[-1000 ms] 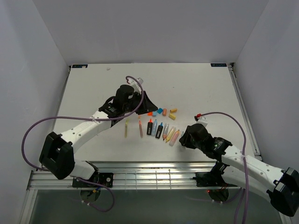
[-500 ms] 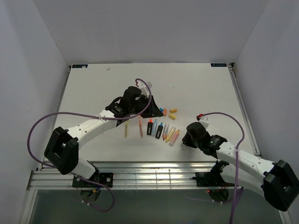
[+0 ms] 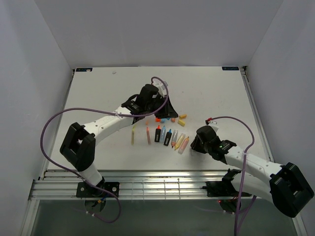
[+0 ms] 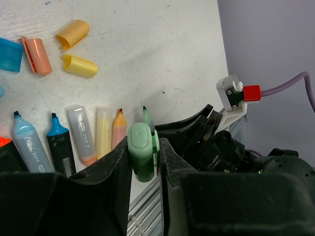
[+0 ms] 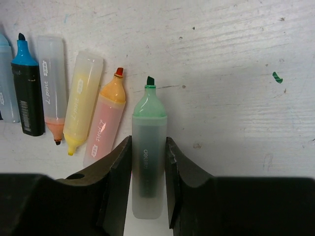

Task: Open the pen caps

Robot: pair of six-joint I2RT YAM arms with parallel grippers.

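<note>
Green plastic shows in both grippers. The green cap [image 4: 141, 147] is pinched tight in the left gripper [image 4: 143, 152], and the green highlighter body [image 5: 149, 123], its tip bare, is squeezed in the right gripper [image 5: 147, 142]. So this pen is open already. The right gripper holds the body low over the white table [image 3: 211, 93], at the right end of the row of open pens [image 3: 172, 137], just beside the pen with the orange tip [image 5: 109, 118]. In the last second the left arm has moved a little way along the far side of the row, over the loose caps [image 3: 173, 118] that lie there: a yellow cap [image 4: 78, 65], a pink cap [image 4: 36, 48] and a blue cap [image 4: 10, 48] among them. The right arm has hardly moved. I think the pulling is done and only the putting down is left — the cap should drop with the other caps, and the body should be let go at the end of the row. Two thin pens [image 3: 133, 135] lie to the left of the row, and I cannot tell if they have caps on.
</note>
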